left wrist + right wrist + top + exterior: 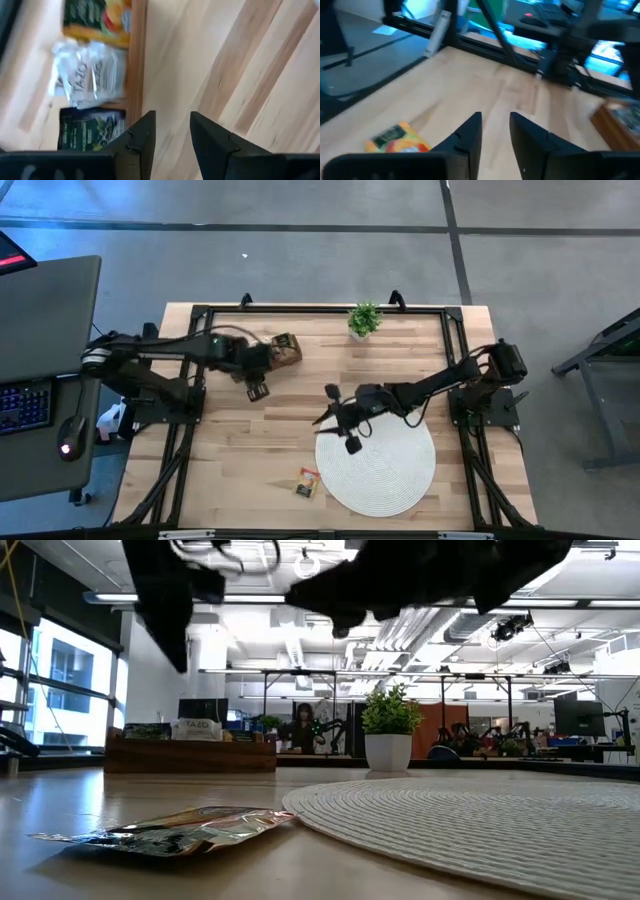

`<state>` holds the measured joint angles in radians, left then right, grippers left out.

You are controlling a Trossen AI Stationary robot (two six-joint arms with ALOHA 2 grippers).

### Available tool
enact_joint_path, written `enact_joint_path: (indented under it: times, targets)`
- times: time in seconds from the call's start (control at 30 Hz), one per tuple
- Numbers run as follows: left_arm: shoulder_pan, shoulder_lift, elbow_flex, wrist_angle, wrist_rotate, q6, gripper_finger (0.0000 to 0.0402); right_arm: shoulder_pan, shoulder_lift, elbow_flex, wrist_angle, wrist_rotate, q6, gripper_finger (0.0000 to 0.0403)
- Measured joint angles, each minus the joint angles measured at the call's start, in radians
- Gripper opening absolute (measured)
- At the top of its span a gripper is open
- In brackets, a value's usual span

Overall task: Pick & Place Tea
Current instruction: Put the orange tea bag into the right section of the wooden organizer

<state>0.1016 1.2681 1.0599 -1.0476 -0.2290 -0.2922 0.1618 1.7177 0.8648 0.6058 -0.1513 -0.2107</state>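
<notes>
One tea sachet, yellow-orange (307, 482), lies flat on the bare wood near the table's front, just left of the round white mat (385, 470); it also shows in the low view (170, 830) and the right wrist view (397, 140). More tea sachets, an orange-yellow one (97, 20), a white one (92, 75) and a dark green one (90, 131), lie in the wooden tray (285, 348) at the back. My left gripper (258, 388) hangs open above the table just beside the tray. My right gripper (335, 418) stands open over the mat's far left rim, nearly level, nothing between its fingers.
A small potted plant (364, 320) stands at the table's far edge, right of the tray. The tray's wooden wall (136, 60) runs close to my left gripper (172, 135). Bare wood lies between the tray and the mat.
</notes>
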Motion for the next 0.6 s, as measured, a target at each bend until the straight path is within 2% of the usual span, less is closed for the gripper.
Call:
enact_joint_path:
  times: [0.23,0.4,0.6]
  targets:
    - [-0.205,-0.04,-0.005,0.04,-0.212,-0.263,0.0117,0.07,0.1,0.127,-0.023,-0.049,0.015,0.0135]
    - [-0.334,-0.017,-0.003,0.05,-0.277,-0.388,0.0117,0.111,0.221,0.275,-0.213,-0.188,0.05,0.0148]
    - [-0.432,-0.001,-0.002,0.072,-0.367,-0.498,0.0117,0.145,0.397,0.444,-0.399,-0.199,0.0,0.015]
